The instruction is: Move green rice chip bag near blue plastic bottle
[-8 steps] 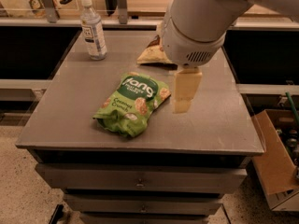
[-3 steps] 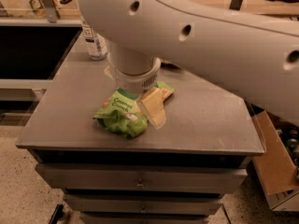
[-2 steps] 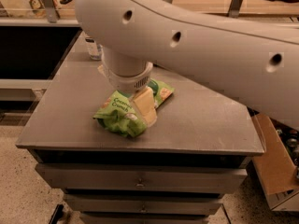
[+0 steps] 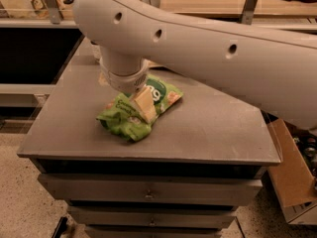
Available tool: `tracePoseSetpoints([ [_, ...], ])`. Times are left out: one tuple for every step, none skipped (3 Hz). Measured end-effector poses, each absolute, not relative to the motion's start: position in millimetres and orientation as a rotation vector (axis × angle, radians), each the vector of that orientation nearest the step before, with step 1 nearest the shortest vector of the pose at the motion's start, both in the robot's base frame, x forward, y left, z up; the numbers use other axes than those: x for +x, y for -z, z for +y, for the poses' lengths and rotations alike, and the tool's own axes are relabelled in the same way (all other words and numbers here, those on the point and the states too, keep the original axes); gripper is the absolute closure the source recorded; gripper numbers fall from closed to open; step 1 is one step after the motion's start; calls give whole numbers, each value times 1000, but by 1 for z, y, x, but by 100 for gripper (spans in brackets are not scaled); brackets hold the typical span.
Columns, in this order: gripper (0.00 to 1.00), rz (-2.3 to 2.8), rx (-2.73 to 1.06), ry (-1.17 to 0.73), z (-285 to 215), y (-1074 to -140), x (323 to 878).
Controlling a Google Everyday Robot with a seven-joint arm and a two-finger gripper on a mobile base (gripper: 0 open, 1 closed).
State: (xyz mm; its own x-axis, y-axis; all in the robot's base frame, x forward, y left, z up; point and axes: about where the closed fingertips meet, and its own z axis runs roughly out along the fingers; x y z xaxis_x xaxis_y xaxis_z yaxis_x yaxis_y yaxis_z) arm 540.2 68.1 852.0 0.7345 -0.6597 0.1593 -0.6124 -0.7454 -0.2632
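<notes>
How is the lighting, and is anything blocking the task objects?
Camera view: warm, even indoor light, no harsh glare, only a soft sheen on the tabletop. The arm fills the upper frame; the blue plastic bottle cannot be made out behind it. The gripper partly covers the green rice chip bag.

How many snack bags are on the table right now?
2: the green bag sits at the middle of the table, the gripper down on it. The arm covers the table's back, so the other is hidden.
</notes>
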Motion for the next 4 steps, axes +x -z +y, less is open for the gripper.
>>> tracePoseSetpoints([
  [40,961,-2789,386,60,-847,555],
  [63,906,-2792,405,50,-853,563],
  [86,840,-2782,413,46,-860,559],
  [100,808,-2714,397,55,-872,550],
])
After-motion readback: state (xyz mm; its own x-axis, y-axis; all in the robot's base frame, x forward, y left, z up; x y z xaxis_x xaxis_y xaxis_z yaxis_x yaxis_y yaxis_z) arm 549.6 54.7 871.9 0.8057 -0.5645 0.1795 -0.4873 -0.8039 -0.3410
